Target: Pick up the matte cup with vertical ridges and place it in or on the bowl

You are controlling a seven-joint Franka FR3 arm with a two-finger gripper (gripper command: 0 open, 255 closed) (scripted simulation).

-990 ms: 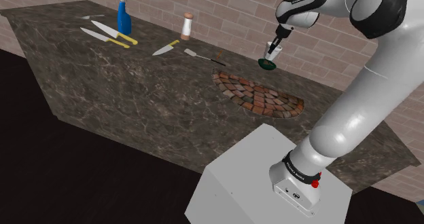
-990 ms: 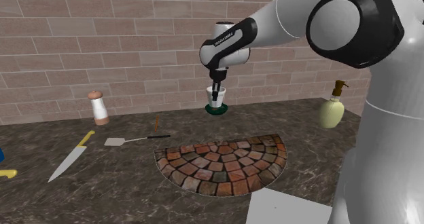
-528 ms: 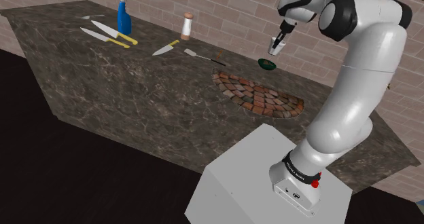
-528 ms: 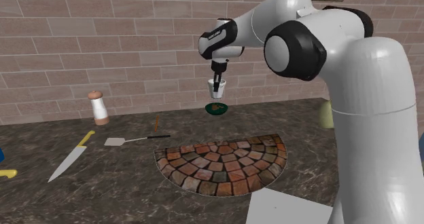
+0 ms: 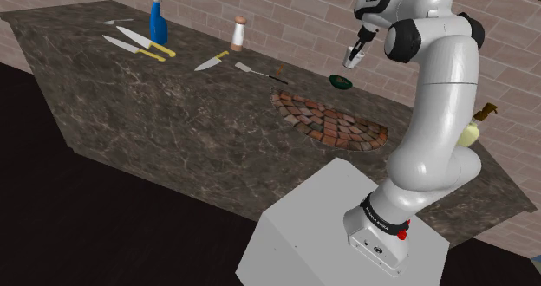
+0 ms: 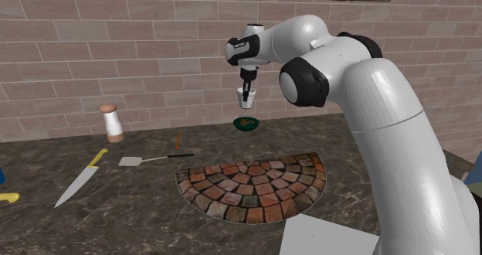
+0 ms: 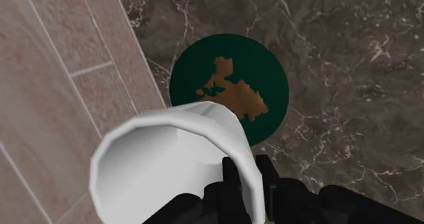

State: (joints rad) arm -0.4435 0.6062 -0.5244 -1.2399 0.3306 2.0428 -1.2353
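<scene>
A white cup (image 6: 246,100) hangs in the air with my black gripper (image 6: 246,92) shut on its rim, one finger inside and one outside. It is held a short way above a small dark green bowl (image 6: 246,123) with a brown patch inside, which sits on the dark marble counter near the brick wall. From the shoulder camera, the cup (image 5: 352,61) and gripper (image 5: 355,52) hover just above and to the right of the bowl (image 5: 341,81). Seen from the wrist, the tilted cup (image 7: 170,161) is clasped by my gripper (image 7: 248,185), and the bowl (image 7: 231,87) lies below, partly hidden.
A half-round brick trivet (image 5: 331,121) lies on the counter in front of the bowl. A shaker (image 5: 237,34), knives (image 5: 211,62), a spatula (image 5: 258,71) and a blue spray bottle (image 5: 158,18) stand further left. A yellowish soap bottle (image 5: 472,128) is behind the arm. The brick wall (image 6: 116,45) is close behind.
The gripper has risen with the cup, from just over the bowl to a short way above it. The arm's elbow has swung upright, back toward the wall.
</scene>
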